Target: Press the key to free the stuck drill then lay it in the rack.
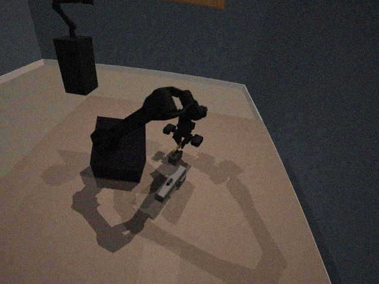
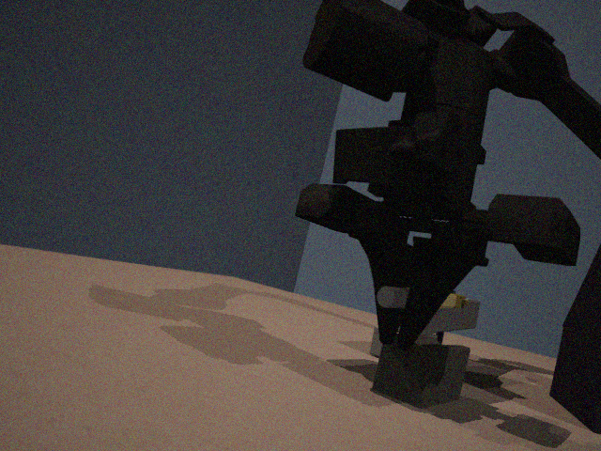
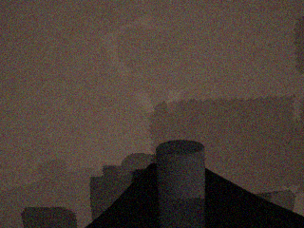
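My gripper points straight down and is shut on the drill, a short grey cylinder with a yellow tip. The drill lies across the fingers, and its yellow tip sticks out on the far side in the exterior view. The gripper hangs right over the rack, a small dark notched block, with its fingertips at the rack's top. The long light-grey holder lies just beyond the rack. The small dark key sits on top of the holder.
The arm's dark base block stands left of the rack and shows at the right edge in the exterior view. A second dark pedestal with an arm stands at the back left. The table edge runs along the right.
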Robot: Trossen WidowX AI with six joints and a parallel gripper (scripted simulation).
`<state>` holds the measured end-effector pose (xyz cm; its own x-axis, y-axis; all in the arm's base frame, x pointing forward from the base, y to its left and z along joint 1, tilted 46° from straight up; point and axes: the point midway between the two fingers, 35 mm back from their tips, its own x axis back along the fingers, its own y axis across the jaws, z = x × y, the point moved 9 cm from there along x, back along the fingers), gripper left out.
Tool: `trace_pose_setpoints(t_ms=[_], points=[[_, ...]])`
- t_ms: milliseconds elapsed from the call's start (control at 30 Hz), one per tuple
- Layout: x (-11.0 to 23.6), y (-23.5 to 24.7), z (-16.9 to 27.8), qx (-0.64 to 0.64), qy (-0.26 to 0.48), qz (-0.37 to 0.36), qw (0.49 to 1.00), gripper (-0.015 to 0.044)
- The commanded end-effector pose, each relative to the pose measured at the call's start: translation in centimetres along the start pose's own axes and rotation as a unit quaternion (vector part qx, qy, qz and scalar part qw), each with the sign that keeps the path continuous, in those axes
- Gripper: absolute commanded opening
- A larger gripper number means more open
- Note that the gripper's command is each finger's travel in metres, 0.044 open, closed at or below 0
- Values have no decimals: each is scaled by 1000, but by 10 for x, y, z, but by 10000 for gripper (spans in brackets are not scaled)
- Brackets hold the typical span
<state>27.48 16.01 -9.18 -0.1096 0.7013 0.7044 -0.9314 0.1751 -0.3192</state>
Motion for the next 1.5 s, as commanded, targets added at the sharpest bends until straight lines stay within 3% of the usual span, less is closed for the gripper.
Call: trace_pose_setpoints(t_ms=[0,1467], points=[[-6,1,3,3,4,0,1000,0],[-36,1,4,3,5,1,1000,0]])
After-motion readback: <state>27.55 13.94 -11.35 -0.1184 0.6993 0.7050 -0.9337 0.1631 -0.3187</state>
